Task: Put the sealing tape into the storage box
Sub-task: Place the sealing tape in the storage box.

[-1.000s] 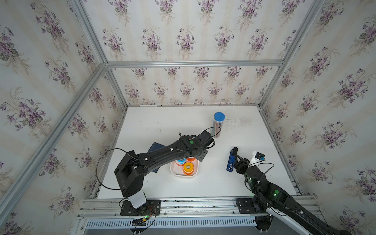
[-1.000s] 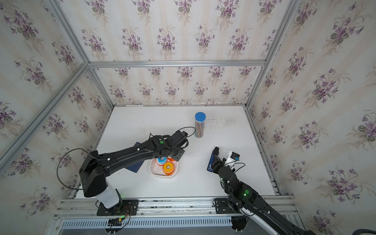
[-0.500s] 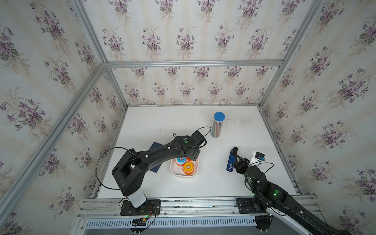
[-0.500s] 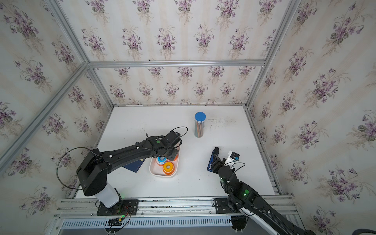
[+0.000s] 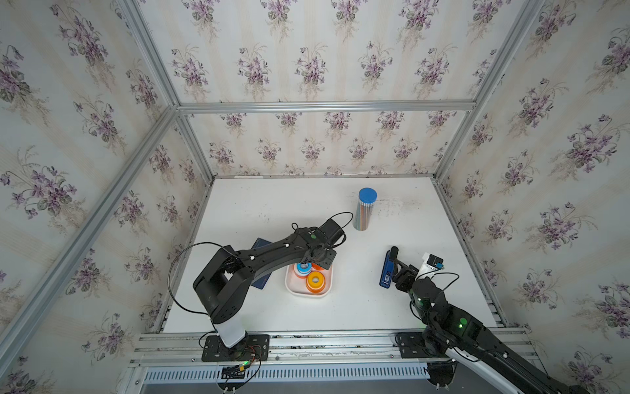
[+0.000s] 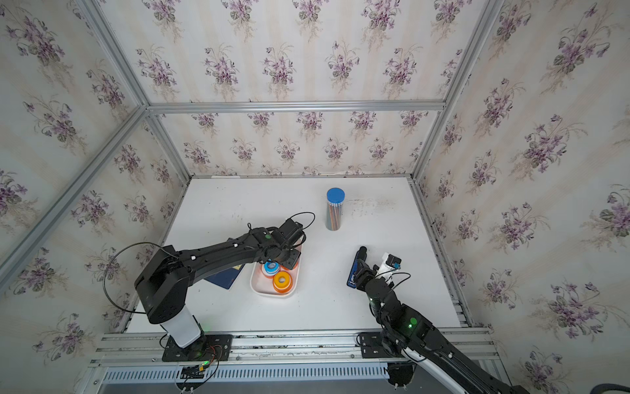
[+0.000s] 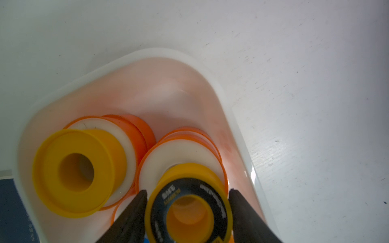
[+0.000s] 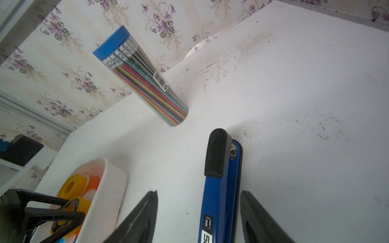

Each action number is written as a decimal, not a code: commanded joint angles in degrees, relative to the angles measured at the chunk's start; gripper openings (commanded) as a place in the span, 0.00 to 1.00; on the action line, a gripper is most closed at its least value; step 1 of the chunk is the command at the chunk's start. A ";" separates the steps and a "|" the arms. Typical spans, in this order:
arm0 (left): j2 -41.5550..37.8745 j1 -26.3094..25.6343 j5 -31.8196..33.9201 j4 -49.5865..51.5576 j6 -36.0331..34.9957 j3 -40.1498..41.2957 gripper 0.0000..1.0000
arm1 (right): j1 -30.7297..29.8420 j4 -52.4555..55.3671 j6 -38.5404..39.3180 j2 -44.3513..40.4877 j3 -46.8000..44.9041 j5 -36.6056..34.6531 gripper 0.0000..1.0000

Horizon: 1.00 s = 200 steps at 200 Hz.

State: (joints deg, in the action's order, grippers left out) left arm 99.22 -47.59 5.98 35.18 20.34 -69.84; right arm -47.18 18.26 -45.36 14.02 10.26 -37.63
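Our left gripper (image 7: 187,191) brackets the black-yellow roll (image 7: 189,212), lower centre, atop other rolls (image 7: 181,155) inside the storage box (image 7: 157,52); clamped or freed, we cannot tell. We should spread wide, then rise straight, nudging nothing

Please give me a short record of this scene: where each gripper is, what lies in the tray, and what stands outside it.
left gripper: over the tray, fingers either side of the black-yellow roll, grip unclear
right gripper: open, in the air near the blue stapler
in tray: yellow roll, white-orange rolls, blue-white roll
outside tray: pencil tube, booklet
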 commanded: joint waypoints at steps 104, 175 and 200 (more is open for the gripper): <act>-4.29 0.14 2.29 2.56 -0.47 -0.23 0.72 | -0.06 -0.58 0.18 0.13 -0.15 0.27 0.66; -8.70 -0.09 -2.55 2.14 -0.83 6.43 0.70 | -0.02 -0.54 0.16 0.04 -0.15 0.31 0.67; -8.29 -0.12 -2.41 1.52 -1.07 7.21 0.70 | -0.02 -0.51 0.19 0.04 -0.15 0.27 0.67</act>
State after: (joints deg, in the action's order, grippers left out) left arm 90.85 -47.64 4.23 37.43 19.86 -62.98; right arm -47.18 18.26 -45.34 14.02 10.26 -37.01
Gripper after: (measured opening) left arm 0.703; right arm 0.666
